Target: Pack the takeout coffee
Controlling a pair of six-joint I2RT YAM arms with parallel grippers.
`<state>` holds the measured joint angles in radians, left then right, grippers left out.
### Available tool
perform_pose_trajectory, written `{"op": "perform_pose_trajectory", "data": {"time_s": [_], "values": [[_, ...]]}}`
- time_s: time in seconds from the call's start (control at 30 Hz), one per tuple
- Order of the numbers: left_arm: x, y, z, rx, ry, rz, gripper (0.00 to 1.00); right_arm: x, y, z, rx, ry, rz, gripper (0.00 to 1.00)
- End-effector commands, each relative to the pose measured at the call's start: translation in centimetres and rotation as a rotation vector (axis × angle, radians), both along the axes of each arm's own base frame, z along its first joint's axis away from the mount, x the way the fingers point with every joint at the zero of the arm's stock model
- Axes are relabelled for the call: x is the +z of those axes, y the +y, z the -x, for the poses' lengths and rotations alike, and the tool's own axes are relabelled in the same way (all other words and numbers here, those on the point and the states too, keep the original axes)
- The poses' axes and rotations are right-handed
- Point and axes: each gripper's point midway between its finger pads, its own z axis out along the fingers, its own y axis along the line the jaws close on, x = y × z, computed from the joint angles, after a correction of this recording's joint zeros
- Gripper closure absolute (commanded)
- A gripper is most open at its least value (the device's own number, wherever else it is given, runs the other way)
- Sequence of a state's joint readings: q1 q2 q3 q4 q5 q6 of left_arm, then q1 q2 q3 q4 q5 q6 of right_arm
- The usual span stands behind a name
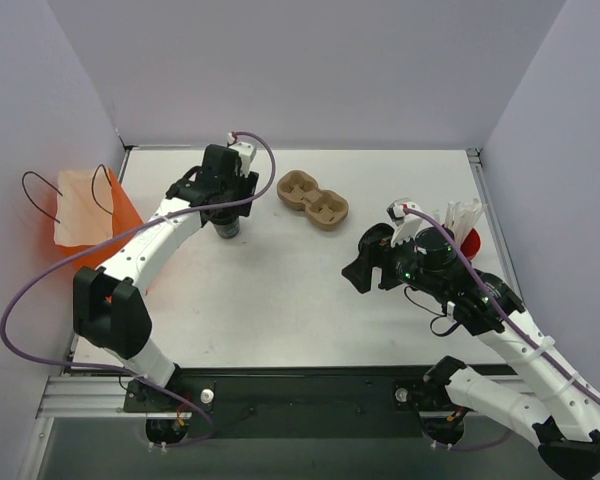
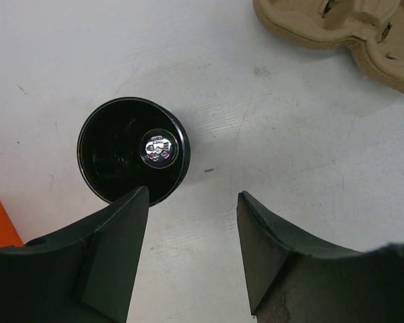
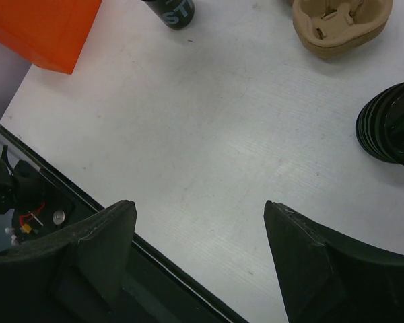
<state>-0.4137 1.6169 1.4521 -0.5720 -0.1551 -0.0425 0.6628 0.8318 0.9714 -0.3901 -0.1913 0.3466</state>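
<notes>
A small black cup point(image 2: 131, 149) stands upright on the table, open at the top with no lid; its shiny bottom shows inside it. It also shows in the top view point(image 1: 227, 229) and the right wrist view point(image 3: 172, 11). No lidded cup is in view. My left gripper point(image 2: 192, 202) is open and empty, hovering just above the cup, which lies under the left fingertip rather than between the jaws. The orange bag point(image 1: 90, 215) stands at the table's left edge. My right gripper point(image 3: 198, 212) is open and empty, high over the middle right of the table.
A brown pulp cup carrier point(image 1: 313, 200) lies right of the cup at the back middle. A stack of loose black lids point(image 3: 390, 124) sits on the right. White stirrers point(image 1: 462, 216) and a red thing point(image 1: 470, 241) stand behind the right arm.
</notes>
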Motion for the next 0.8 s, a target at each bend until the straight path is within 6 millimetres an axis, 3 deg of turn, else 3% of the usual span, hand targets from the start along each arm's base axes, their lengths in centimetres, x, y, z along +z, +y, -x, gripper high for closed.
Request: {"op": "perform_pose_trajectory", "data": {"time_s": [0.0,0.27,0.77], "values": [[1.3,0.2,-2.3,-0.003,-0.047,0.045,0.36,-0.1,-0.1,0.3,0.014,-0.017,0.009,0.22],[-1.9,-0.1,-3.3,-0.018,0.008,0.009,0.47,-0.4,0.0,0.1,0.021,-0.018,0.025,0.23],[-3.6,0.8,-4.7,-0.011,0.026,-0.022,0.63,-0.7,-0.1,0.0,0.022,-0.015,0.038,0.23]]}}
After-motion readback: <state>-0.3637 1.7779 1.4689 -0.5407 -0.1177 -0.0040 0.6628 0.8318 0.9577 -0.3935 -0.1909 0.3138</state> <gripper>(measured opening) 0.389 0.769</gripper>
